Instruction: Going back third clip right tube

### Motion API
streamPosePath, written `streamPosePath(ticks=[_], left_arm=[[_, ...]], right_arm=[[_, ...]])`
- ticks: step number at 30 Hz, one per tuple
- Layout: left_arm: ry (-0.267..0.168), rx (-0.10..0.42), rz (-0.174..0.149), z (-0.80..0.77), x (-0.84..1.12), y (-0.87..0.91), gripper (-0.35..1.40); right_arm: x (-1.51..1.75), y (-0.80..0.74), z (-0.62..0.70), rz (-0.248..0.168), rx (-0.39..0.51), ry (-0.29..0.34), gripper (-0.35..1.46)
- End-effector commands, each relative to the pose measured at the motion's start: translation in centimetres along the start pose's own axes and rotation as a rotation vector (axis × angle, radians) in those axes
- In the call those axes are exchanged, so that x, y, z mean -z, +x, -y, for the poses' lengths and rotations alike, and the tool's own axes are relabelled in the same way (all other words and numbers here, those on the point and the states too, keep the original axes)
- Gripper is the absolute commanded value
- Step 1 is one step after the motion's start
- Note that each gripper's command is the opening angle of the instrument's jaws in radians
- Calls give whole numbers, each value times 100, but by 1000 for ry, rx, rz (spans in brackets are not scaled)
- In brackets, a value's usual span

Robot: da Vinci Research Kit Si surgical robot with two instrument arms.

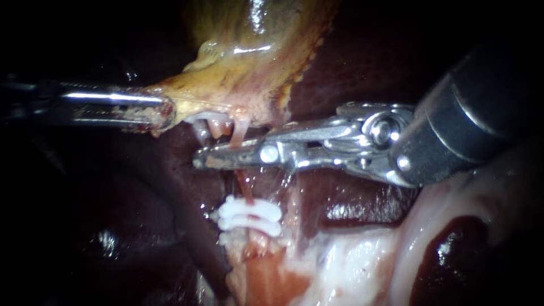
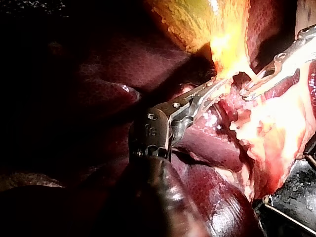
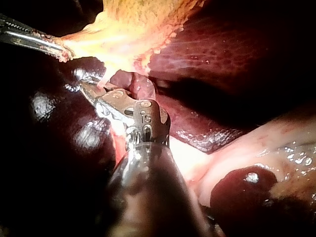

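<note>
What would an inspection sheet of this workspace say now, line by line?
Surface: liver, dark and wet.
Job's things: tube bearing two white clips; another white piece, probably a clip, higher up, just under the gallbladder.
Clutter: nothing seen.
Instruments: left instrument shut on the gallbladder's edge; right instrument open, jaws across the tube.
Cables: nothing seen.
Surroundings: pale tissue; dark beyond.
</note>
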Motion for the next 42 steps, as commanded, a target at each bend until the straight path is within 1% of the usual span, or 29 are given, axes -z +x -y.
streamPosePath(ticks=[1, 3, 5, 6, 9, 11, 14, 19, 22, 23, 26, 29, 30, 35, 42], left_arm=[[-2, 1, 1, 0, 1, 1, -35], [-3, 1, 2, 0, 1, 1, -35], [-3, 1, 2, 1, 1, 1, -35], [-3, 1, 2, 1, 1, 1, -35], [-3, 1, 2, 1, 1, 1, -35], [-3, 1, 2, 1, 2, 1, -35], [-4, 1, 2, 1, 3, 1, -35], [-4, 1, 2, 1, 3, 2, -35], [-4, 1, 2, 1, 3, 2, -35], [-4, 1, 2, 1, 3, 1, -35], [-4, 1, 2, 1, 3, 1, -35], [-4, 1, 2, 1, 4, 1, -35], [-4, 1, 3, 1, 5, 1, -35], [-5, 1, 3, 2, 7, 1, -35], [-6, 1, 3, 2, 7, 1, -35]], right_arm=[[0, 0, 0, 0, -1, 0, -35], [0, 0, -1, 0, -1, 0, -35], [-1, 0, -2, 14, -1, 18, -35], [-3, -1, -4, 19, 17, 40, -19], [-13, -5, -9, 12, 83, 63, 31], [-21, -8, -14, 9, 86, 69, 43], [-28, -16, -22, 0, 103, 71, 47], [-36, -28, -44, -7, 142, 70, 50], [-36, -32, -55, -8, 170, 69, 50], [-36, -34, -59, -9, 189, 69, 50], [-35, -37, -66, -11, 262, 70, 50], [-31, -37, -67, -12, 358, 75, 50], [-28, -38, -66, -12, 370, 77, 50], [0, -44, -59, -8, 496, 97, 50], [45, -58, -58, -3, 598, 124, 50]])
